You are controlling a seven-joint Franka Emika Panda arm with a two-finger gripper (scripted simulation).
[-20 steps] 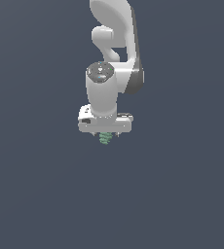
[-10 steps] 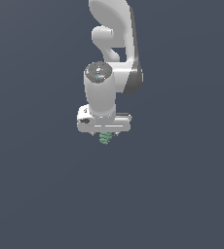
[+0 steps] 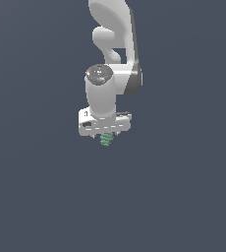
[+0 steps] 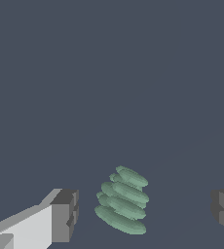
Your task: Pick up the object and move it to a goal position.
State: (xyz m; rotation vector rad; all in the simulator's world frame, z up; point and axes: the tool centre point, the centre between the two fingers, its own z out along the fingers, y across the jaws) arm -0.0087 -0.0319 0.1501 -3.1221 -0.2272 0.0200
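Note:
The object (image 3: 106, 140) is a tiny green ridged lump, seen in the exterior view just under the white hand. My gripper (image 3: 105, 135) hangs right over it, far larger than the lump. In the wrist view the object (image 4: 122, 199) sits between the two dark fingertips (image 4: 65, 215), with a gap on each side and more room toward the other finger. The gripper (image 4: 144, 212) is open and neither pad touches the lump.
A plain dark grey-blue surface (image 3: 183, 197) fills both views. The white arm (image 3: 115, 44) rises above the hand toward the top of the exterior view. No other objects or edges show.
The wrist joint above the hand has shifted slightly toward the exterior view's left. The hand has tilted, its right end now higher, and the green lump stays in the same place.

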